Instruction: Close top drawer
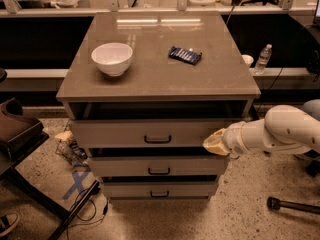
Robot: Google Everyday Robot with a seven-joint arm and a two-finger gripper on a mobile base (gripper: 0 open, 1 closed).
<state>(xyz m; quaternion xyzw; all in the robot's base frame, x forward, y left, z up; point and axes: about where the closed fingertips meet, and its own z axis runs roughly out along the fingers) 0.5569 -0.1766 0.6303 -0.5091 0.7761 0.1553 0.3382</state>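
Observation:
The top drawer (150,133) of the grey-brown cabinet stands partly open, its flat front a little way out from the cabinet face, with a small dark handle (157,139) at centre. A dark gap shows above its front panel. My gripper (216,142) on the white arm (280,131) comes in from the right and rests against the right end of the drawer front.
The cabinet top (160,79) holds a white bowl (112,58) and a dark blue packet (184,55). Two lower drawers (158,167) sit below. A dark chair (20,134) stands at left, cables and blue tape on the floor, a water bottle (263,59) at right.

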